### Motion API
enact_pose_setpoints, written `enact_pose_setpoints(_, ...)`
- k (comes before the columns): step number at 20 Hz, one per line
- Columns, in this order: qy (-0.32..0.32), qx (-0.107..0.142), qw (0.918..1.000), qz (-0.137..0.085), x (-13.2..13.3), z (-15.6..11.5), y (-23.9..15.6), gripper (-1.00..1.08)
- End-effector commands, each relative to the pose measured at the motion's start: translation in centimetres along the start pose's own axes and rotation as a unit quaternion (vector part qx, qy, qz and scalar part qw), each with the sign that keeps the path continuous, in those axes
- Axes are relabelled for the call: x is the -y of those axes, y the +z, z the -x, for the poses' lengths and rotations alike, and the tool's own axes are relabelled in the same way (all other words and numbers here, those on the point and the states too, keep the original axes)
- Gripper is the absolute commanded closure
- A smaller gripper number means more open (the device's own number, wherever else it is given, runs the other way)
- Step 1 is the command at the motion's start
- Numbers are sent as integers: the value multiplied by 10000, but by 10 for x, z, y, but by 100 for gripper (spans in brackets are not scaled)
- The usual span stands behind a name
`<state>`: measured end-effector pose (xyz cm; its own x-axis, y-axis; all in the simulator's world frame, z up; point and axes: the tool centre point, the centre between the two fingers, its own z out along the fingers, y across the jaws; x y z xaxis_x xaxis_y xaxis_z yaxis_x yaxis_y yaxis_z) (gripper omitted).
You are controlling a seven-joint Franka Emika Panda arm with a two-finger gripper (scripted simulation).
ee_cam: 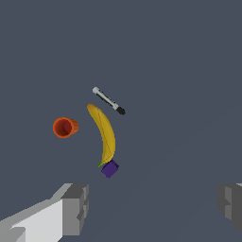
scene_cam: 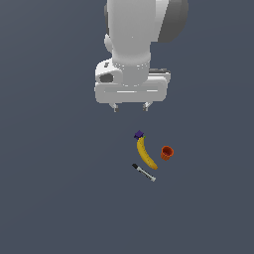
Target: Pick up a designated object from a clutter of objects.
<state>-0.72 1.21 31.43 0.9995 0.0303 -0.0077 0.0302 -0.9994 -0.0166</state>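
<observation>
1. Closest to the exterior camera is the marker pen [scene_cam: 143, 172], a thin stick lying flat on the dark grey floor [scene_cam: 49, 198], black cap at one end, pale barrel at the other, just below centre of the frame

2. Next up is the banana [scene_cam: 146, 154], smooth yellow and gently curved, lying lengthwise with its lower tip near the pen but not touching as far as I can see

3. To the exterior view's right of the banana sits the small orange cup [scene_cam: 167, 153], standing upright. The wrist view looks straight into its round mouth [ee_cam: 64, 127] and there's only shaded orange inside, nothing visible in it

4. The tiny purple block [scene_cam: 139, 134] is at the banana's stem end, right up against it. Dark, matte, blocky little cube, much smaller than the cup. In the wrist view [ee_cam: 109, 168] it's just below centre, tilted like a diamond

5. Furthest back and above everything, the gripper [scene_cam: 131, 106] hangs off the glossy white arm [scene_cam: 130, 39] at the top of the frame. Fingers [ee_cam: 75, 208] are grey, boxy, ridged, spread wide apart with nothing between them, well clear of the block
</observation>
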Motion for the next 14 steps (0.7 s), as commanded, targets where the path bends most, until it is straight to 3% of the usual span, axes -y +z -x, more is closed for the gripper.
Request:
enact_pose_setpoints(1, 0, 0, 10000, 0, 0, 0, 0, -92)
enact_pose_setpoints(14, 51, -59, 10000, -25, -19, -4, 4, -92)
